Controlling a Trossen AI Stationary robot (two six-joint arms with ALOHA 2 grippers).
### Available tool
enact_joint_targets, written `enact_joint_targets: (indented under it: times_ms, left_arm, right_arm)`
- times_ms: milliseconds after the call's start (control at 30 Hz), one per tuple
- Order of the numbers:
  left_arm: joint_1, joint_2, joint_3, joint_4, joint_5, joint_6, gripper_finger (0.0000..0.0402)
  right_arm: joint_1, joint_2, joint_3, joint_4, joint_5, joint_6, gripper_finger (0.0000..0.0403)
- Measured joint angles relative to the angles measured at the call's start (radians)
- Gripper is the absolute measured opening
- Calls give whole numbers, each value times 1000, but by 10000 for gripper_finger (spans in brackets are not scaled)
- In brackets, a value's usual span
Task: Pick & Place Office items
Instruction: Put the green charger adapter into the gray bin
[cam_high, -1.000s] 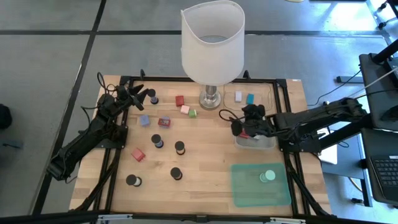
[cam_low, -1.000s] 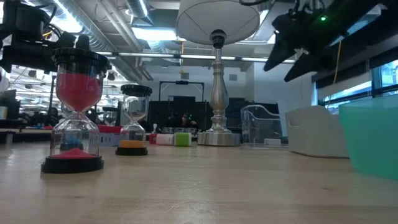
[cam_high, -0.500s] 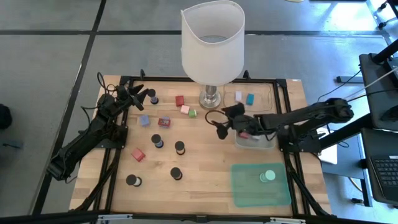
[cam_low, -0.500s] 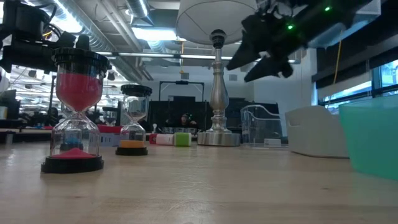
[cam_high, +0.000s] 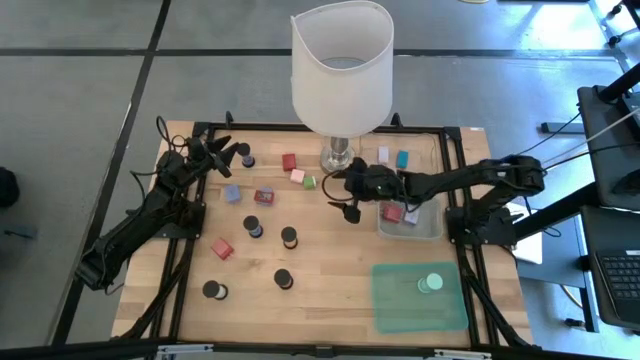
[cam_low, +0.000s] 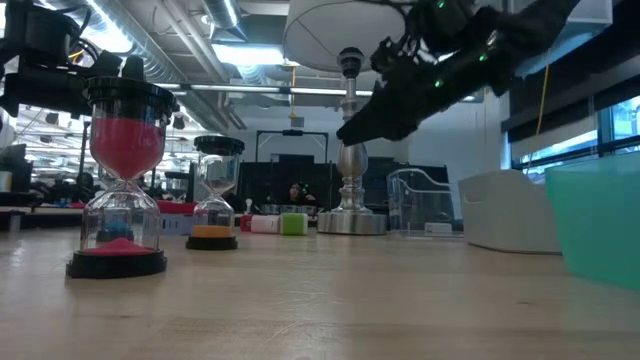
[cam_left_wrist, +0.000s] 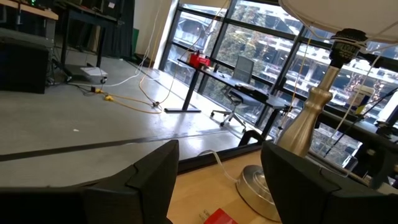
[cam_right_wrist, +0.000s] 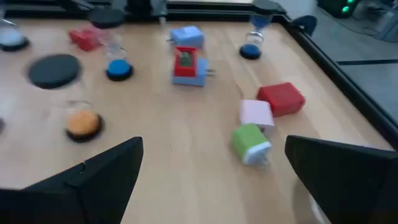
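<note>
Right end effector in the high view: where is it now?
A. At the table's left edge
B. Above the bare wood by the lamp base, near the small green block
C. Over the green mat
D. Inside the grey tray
B. The right end effector, open and empty, hangs beside the lamp base, close to the green block.

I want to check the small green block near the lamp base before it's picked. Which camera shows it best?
The right wrist view: the green block lies close and unobstructed between the open right gripper's fingers, beside a pink block. The high view shows it only as a speck; the low view sees it side-on, far off; the left wrist view misses it.
</note>
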Motion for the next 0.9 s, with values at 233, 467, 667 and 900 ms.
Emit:
enact_joint_targets:
  times_ms: [233, 467, 667, 900]
  left_arm:
    - [0, 0, 0, 0, 0, 0, 226]
    - [0, 0, 0, 0, 0, 0, 226]
    - [0, 0, 0, 0, 0, 0, 226]
    - [0, 0, 0, 0, 0, 0, 226]
  right_arm:
    - [-75, 132, 100, 56, -112, -20, 396]
    - [-91, 304, 287, -8, -158, -33, 396]
    - [-120, 417, 397, -59, -166, -13, 396]
    - [-163, 465, 431, -100, -182, 4, 396]
